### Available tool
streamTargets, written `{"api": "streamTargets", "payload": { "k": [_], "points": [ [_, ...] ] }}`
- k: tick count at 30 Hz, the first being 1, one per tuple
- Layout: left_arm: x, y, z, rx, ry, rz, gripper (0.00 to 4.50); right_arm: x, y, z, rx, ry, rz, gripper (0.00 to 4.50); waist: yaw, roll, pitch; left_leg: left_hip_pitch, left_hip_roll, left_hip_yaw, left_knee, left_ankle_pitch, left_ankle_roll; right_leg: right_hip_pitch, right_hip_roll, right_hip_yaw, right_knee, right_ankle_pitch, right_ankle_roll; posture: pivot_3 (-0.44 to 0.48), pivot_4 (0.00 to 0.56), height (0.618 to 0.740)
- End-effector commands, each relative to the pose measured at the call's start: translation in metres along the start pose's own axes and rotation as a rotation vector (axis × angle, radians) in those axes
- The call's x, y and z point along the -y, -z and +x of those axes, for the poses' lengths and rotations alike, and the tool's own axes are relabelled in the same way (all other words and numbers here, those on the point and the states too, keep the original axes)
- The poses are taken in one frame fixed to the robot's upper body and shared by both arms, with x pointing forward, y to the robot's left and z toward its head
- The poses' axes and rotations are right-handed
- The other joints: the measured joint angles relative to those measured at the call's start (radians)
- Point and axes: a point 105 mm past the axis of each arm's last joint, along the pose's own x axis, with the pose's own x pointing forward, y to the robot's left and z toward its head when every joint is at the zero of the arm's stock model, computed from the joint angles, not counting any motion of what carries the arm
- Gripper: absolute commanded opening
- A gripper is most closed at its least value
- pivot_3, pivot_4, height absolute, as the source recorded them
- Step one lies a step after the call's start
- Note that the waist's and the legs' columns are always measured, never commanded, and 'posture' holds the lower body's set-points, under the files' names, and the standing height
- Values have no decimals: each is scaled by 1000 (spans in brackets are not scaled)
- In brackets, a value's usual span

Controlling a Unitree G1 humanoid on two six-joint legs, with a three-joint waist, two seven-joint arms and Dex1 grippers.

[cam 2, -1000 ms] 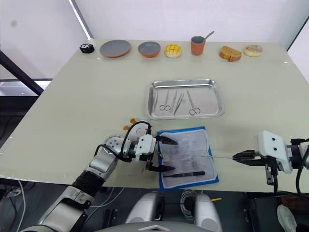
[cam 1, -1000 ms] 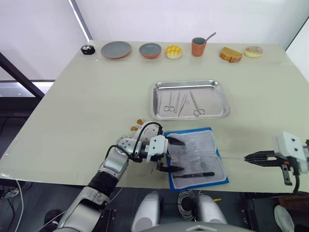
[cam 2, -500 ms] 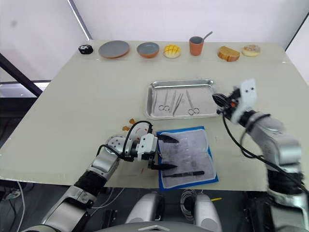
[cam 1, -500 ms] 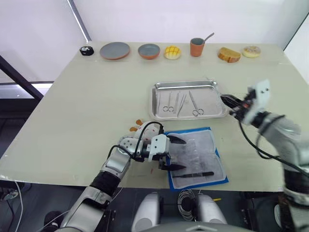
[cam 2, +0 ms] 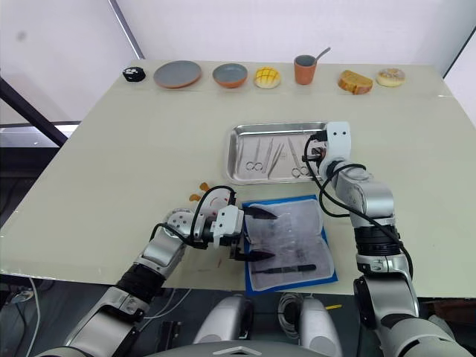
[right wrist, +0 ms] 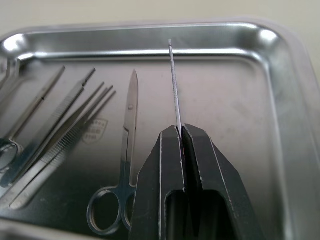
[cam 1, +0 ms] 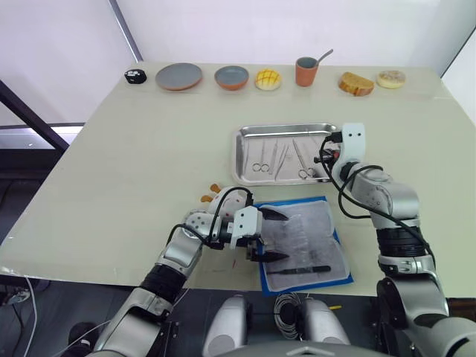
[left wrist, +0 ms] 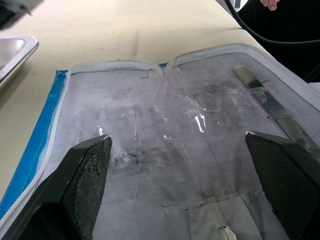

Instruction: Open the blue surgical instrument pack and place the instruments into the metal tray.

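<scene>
The right gripper is clamped on a thin silver probe over the shiny metal tray. The left gripper, fingers apart, straddles the opened blue surgical instrument pack.

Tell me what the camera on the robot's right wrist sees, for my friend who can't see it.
The right gripper is shut on a thin metal rod over the shiny metal tray. Scissors and tweezers lie inside the tray.
</scene>
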Motion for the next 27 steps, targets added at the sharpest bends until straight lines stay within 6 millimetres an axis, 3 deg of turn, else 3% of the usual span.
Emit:
{"api": "streamTargets", "payload": {
  "k": [1,9,11,14,16,17,20,22,26,27],
  "points": [
    [13,30,0,-76,1,-98,4500,-5,-10,0,29,-1,1,113,-5,1,-1,0,0,0,0,0,0,0,0,0,0,0,0,0,150,740],
    [15,31,2,-68,-2,-101,4500,-5,-3,3,-5,-15,41,113,-13,2,-1,0,0,0,0,0,0,0,0,0,0,0,0,0,150,740],
    [15,29,3,-64,-5,-100,4500,-4,-2,3,-15,-29,38,919,-13,2,-1,0,0,0,0,0,0,0,0,0,0,0,0,0,150,740],
    [16,28,4,-62,-6,-100,4500,-8,-3,0,-16,-67,16,2562,-14,2,-1,0,0,0,0,0,0,1,0,0,0,0,0,0,150,740],
    [16,27,5,-60,-6,-99,4500,-10,-14,-6,55,-103,-15,3315,-14,2,-1,0,0,0,0,0,0,0,0,0,0,0,0,0,150,740],
    [16,26,6,-56,-7,-100,4500,-12,-18,-12,83,-146,-70,3582,-14,3,-1,0,0,0,0,0,0,0,0,0,0,0,0,0,150,740],
    [17,24,7,-51,-6,-101,4500,-16,-29,-34,172,-277,-144,3582,-11,3,-1,-1,0,-2,0,0,0,0,-1,-1,-1,0,1,0,150,740],
    [17,25,7,-51,-5,-104,4500,-25,-40,-61,304,-455,-148,3582,-9,3,-1,-1,-1,-2,0,0,1,1,-1,0,-2,0,1,0,150,740],
    [17,28,6,-55,-3,-111,4500,-20,-19,-115,194,-753,-258,3582,-8,4,-1,-2,-1,-3,0,-2,3,2,-2,-1,-3,-1,2,0,150,740],
    [16,28,6,-57,-2,-113,4500,-16,-12,-128,152,-813,-294,3859,-11,4,0,-1,-1,-2,0,-2,3,2,-2,-1,-4,-1,3,0,150,740]
  ]
}}
